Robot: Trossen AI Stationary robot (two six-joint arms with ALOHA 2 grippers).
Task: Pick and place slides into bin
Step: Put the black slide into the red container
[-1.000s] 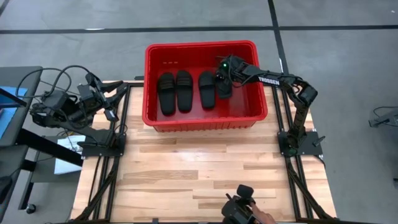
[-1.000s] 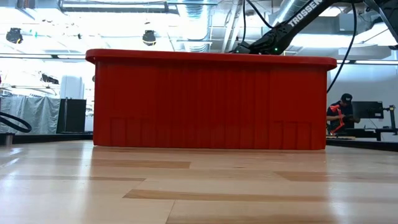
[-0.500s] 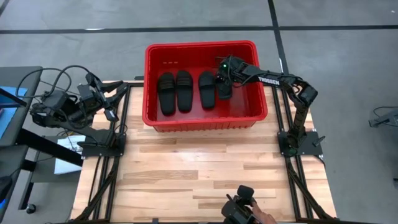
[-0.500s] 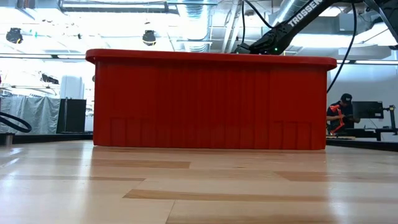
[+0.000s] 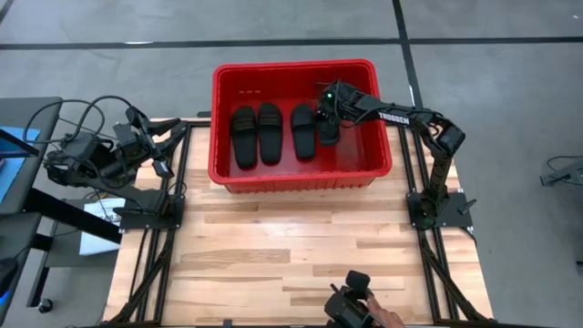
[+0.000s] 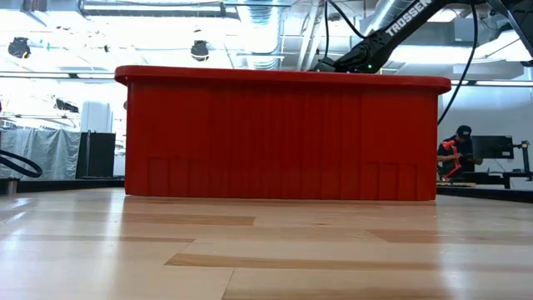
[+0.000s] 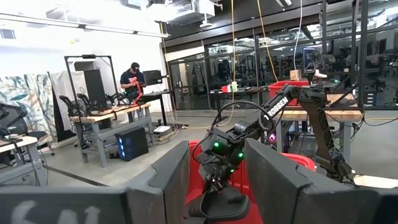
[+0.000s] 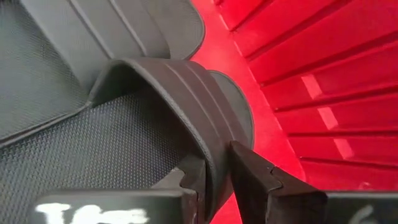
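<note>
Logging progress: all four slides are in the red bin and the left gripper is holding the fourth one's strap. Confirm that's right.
Wrong arm. The high view shows the right gripper in the bin, and the right wrist view shows it slightly open around the fourth slide's strap. The left gripper waits outside.

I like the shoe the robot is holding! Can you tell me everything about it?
The fourth slide is matte black, with a ridged wide strap and a finely textured, foam-looking sole. It sits inside the red bin, rightmost of the four, close beside another slide. The right end effector is slightly open around its strap, one finger on each side. Whether its sole rests flat on the bin floor cannot be told.
</note>
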